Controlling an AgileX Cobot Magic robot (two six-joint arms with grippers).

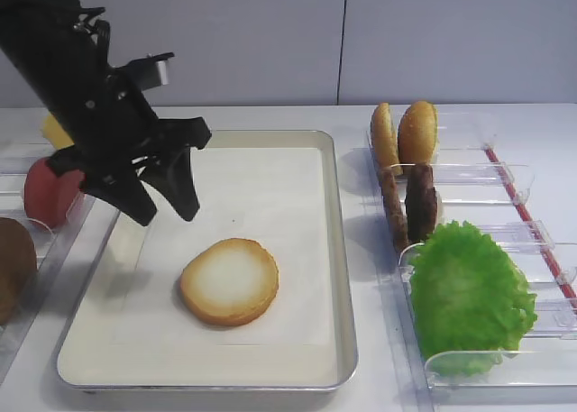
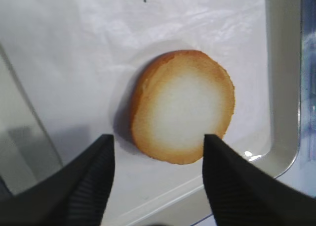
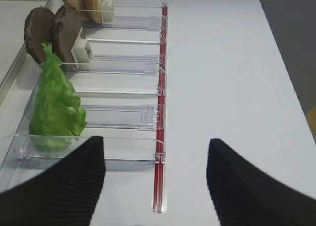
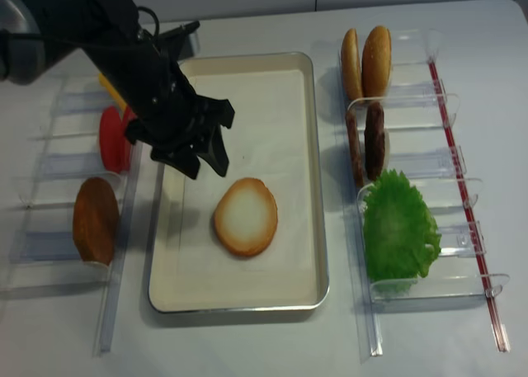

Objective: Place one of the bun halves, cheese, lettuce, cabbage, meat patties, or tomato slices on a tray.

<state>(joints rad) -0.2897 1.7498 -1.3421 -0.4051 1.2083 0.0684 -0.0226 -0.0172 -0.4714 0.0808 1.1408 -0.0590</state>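
Observation:
A flat bun half [image 1: 229, 281] [image 2: 182, 106] [image 4: 246, 216] lies cut face up on the white liner of the cream tray [image 1: 270, 182] [image 4: 268, 96], nothing touching it. My left gripper [image 1: 169, 215] [image 2: 158, 135] [image 4: 206, 171] hangs open just above and left of it, with nothing between its fingers. Over the table beside the right rack, my right gripper [image 3: 155, 139] is open and empty. Lettuce [image 1: 469, 290] [image 3: 57, 107] and two meat patties [image 1: 410, 205] [image 4: 367, 142] stand in the right rack. Tomato [image 1: 54, 191] and cheese [image 1: 56, 131] sit at the left. Cabbage is out of view.
Clear plastic racks [image 1: 505, 182] [image 4: 49, 162] flank the tray on both sides. Two speckled golden buns [image 1: 406, 134] [image 4: 367, 59] stand at the back right. A domed brown bun [image 4: 96, 220] sits in the left rack. A red strip [image 3: 159, 152] edges the right rack.

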